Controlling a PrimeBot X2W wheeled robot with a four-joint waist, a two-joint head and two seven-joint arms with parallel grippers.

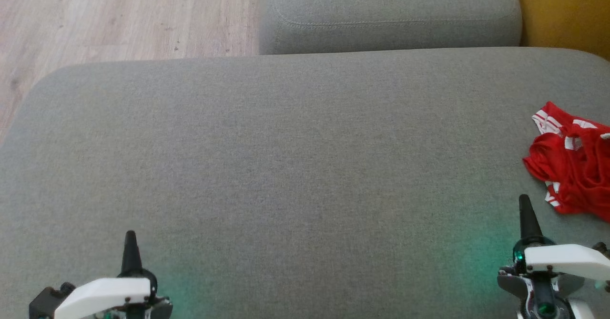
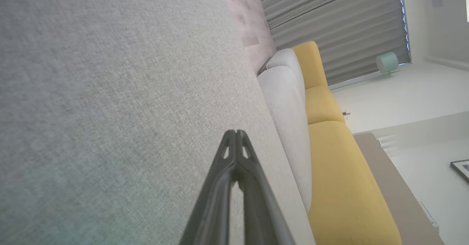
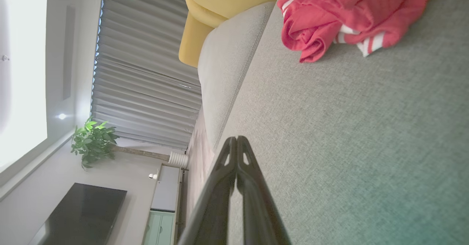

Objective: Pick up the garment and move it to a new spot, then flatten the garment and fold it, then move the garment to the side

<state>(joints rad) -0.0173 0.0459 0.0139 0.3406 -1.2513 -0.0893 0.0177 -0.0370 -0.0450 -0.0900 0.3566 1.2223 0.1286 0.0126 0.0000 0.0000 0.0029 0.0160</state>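
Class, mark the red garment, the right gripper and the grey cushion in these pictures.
red garment [image 1: 574,166]: head view, on its crumpled red middle.
right gripper [image 1: 524,200]: head view, at its shut fingertips.
grey cushion [image 1: 286,157]: head view, on bare fabric.

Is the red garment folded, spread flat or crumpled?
Crumpled. The garment lies bunched in a heap on the sofa, with deep wrinkles and rolled edges; no neat fold shows.

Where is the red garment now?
The garment lies crumpled at the head view's right edge on the grey cushion, just beyond the right gripper.
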